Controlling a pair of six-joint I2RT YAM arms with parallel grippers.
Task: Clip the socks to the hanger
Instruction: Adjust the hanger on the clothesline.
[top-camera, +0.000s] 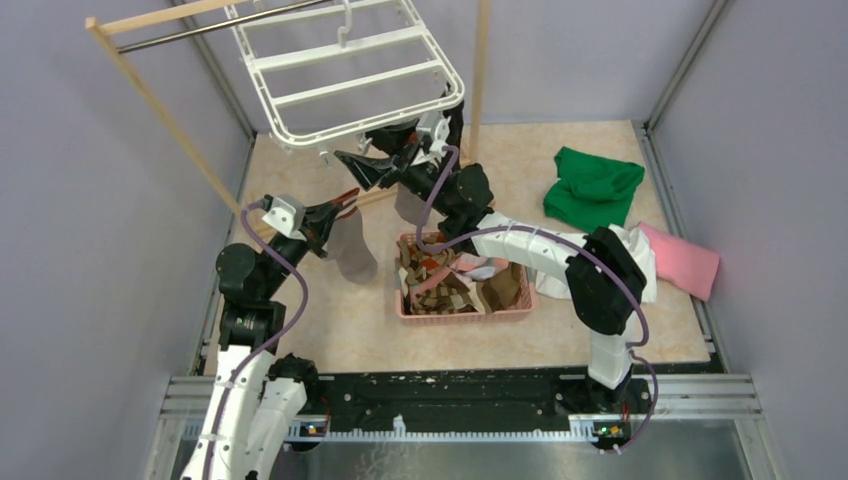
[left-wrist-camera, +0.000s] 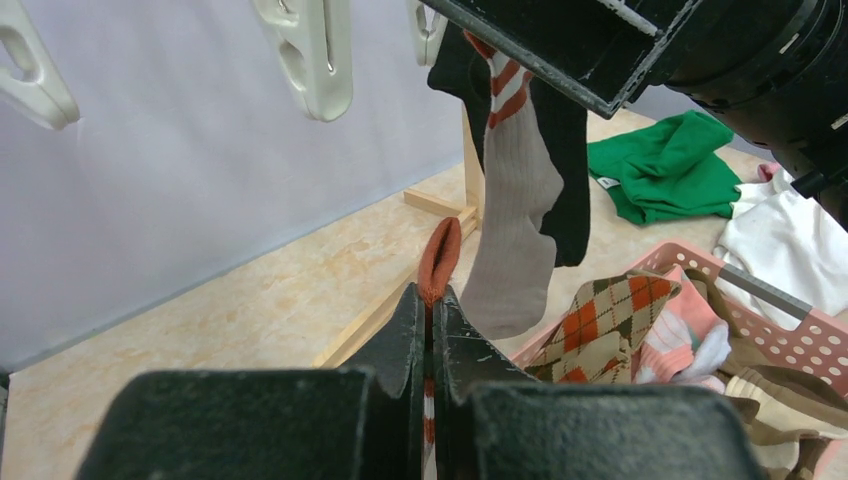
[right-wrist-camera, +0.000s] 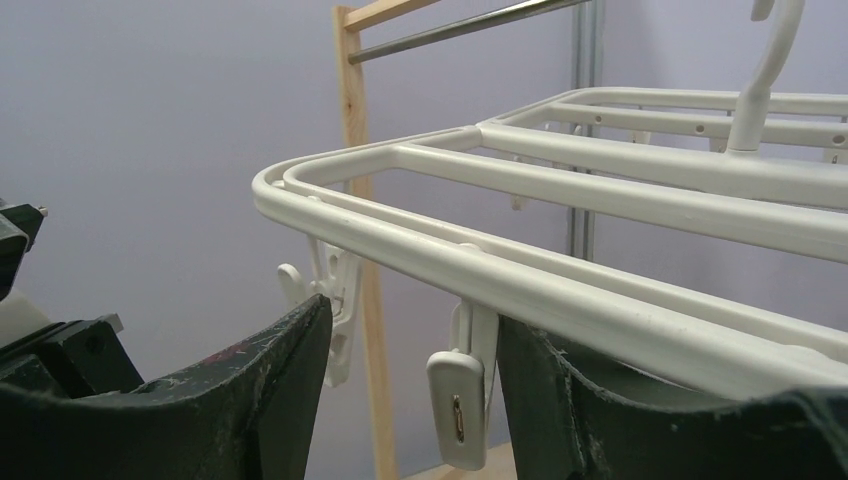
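The white hanger (top-camera: 340, 70) hangs at the back from the rack's bar, clips dangling from its near edge. My left gripper (top-camera: 347, 203) is shut on the orange striped cuff (left-wrist-camera: 438, 258) of a grey-brown sock (top-camera: 352, 250), which droops below it, left of the basket. My right gripper (top-camera: 375, 150) is open just under the hanger's (right-wrist-camera: 560, 290) front rail. One white clip (right-wrist-camera: 462, 395) hangs between its fingers, close to the right one. A grey sock with a striped cuff (left-wrist-camera: 515, 230) and a black sock (left-wrist-camera: 568, 180) hang from the hanger's edge.
A pink basket (top-camera: 520, 305) at mid-table holds several socks, an argyle one (left-wrist-camera: 610, 315) on top. Green (top-camera: 592, 185), white (top-camera: 640, 250) and pink (top-camera: 682, 262) cloths lie to the right. The wooden rack's posts (top-camera: 160, 110) stand at the back left and centre.
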